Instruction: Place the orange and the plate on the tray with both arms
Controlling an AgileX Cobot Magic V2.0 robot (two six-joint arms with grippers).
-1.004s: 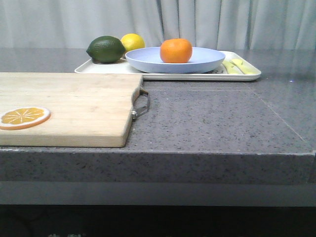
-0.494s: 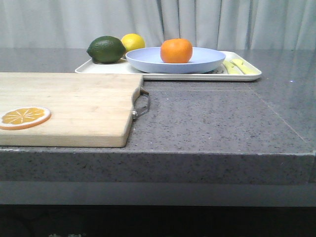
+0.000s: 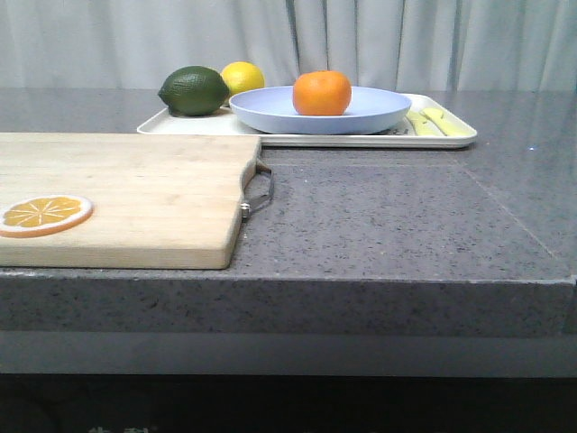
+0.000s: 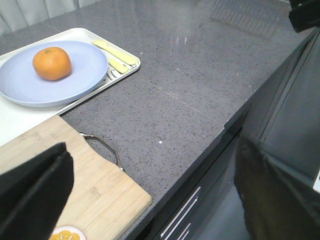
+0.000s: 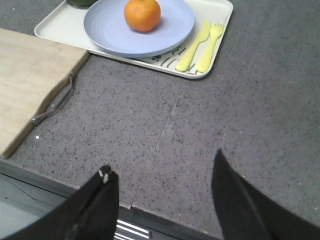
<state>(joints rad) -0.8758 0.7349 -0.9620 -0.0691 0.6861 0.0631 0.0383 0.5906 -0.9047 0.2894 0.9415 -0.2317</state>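
The orange point(image 3: 322, 93) rests on the lavender-blue plate point(image 3: 379, 110), and the plate sits on the cream-white tray point(image 3: 361, 140) at the back of the counter. The orange point(image 4: 51, 63), plate point(image 4: 20, 85) and tray point(image 4: 120, 75) also show in the left wrist view, and the orange point(image 5: 142, 14), plate point(image 5: 172, 22) and tray point(image 5: 220, 30) in the right wrist view. My left gripper point(image 4: 152, 147) is open and empty, above the counter's front edge. My right gripper point(image 5: 162, 167) is open and empty, also back at the front edge. Neither gripper shows in the front view.
A green avocado-like fruit point(image 3: 193, 90) and a yellow lemon point(image 3: 242, 77) sit on the tray's left end. Yellow cutlery point(image 3: 436, 121) lies on its right end. A wooden cutting board point(image 3: 126, 194) with a metal handle point(image 3: 260, 191) carries an orange slice point(image 3: 45, 215).
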